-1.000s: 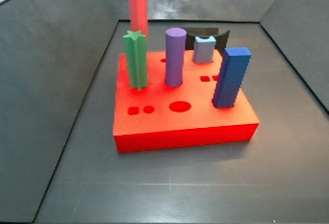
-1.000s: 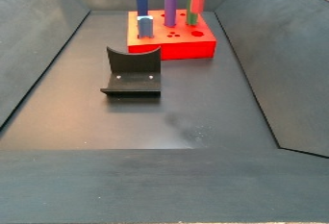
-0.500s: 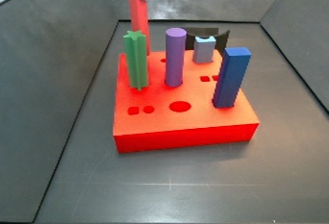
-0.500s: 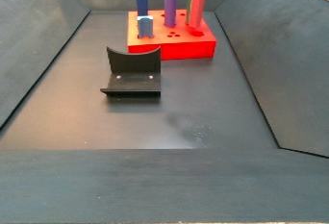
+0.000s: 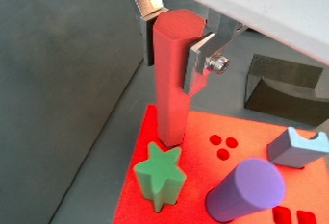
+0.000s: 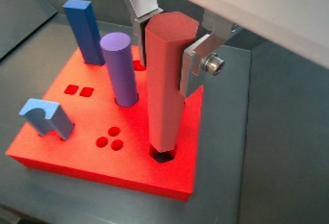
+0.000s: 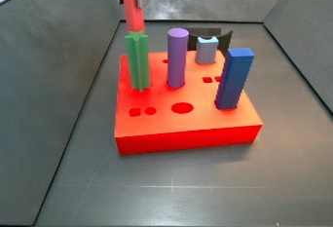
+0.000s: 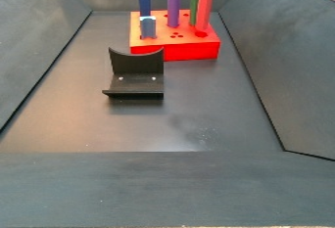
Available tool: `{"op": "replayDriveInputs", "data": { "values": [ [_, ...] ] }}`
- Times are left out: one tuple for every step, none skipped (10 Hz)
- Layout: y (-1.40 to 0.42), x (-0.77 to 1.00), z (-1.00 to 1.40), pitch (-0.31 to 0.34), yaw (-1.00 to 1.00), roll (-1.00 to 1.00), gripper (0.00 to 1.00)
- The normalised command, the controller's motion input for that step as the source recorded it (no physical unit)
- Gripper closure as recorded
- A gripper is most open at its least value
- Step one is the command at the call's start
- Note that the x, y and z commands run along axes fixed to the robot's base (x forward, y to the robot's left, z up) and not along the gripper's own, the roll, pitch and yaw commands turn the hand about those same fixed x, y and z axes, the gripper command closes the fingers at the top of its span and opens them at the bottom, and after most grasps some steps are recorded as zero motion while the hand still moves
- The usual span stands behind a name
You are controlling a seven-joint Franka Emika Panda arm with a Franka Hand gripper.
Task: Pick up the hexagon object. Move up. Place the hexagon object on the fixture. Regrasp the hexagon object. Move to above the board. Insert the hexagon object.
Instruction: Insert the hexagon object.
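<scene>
While the end effector (image 6: 171,47) clamps the top of the hexagon object (image 6: 167,93) between its silver fingers (image 6: 199,66), the red peg hangs upright over the board (image 6: 77,136), its lower tip right at a dark hole near the board's edge in a wrist view. I cannot tell whether the tip is already inside or only resting at the mouth. In a side view the peg (image 7: 131,15) stands behind the green star-topped peg (image 7: 136,60), toward 11 o'clock on the board (image 7: 182,124).

The risk, as I judge it, is a jam: if the six flats are a little rotated against the hole, or the peg leans, pushing down would wedge it or scrape the rim, and the peg could slip up through the pads. The green peg stands just beside it, so sideways correction could knock it.

Compared with a second ago, the peg sits lower in the side view, and the end effector now shows at the top edge. The fixture (image 8: 135,73) lies empty, well apart from the board (image 8: 177,44).
</scene>
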Motion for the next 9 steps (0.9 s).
{"op": "replayDriveInputs", "data": {
  "values": [
    [-0.11, -0.14, 0.05, -0.146, 0.00, 0.14, 1.00],
    [-0.07, -0.17, 0.00, -0.129, 0.00, 0.13, 1.00],
    [0.00, -0.15, -0.13, -0.221, 0.00, 0.06, 1.00],
    [0.00, -0.12, -0.09, -0.191, 0.00, 0.00, 1.00],
    [0.08, 0.00, -0.05, -0.149, 0.00, -0.01, 1.00],
    [0.17, 0.18, -0.07, -0.174, -0.01, -0.09, 1.00],
    [0.24, 0.15, 0.00, -0.107, 0.00, -0.10, 1.00],
    [0.26, 0.03, 0.00, -0.034, 0.00, -0.05, 1.00],
    [0.17, 0.00, -0.11, -0.023, 0.00, 0.00, 1.00]
  ]
}}
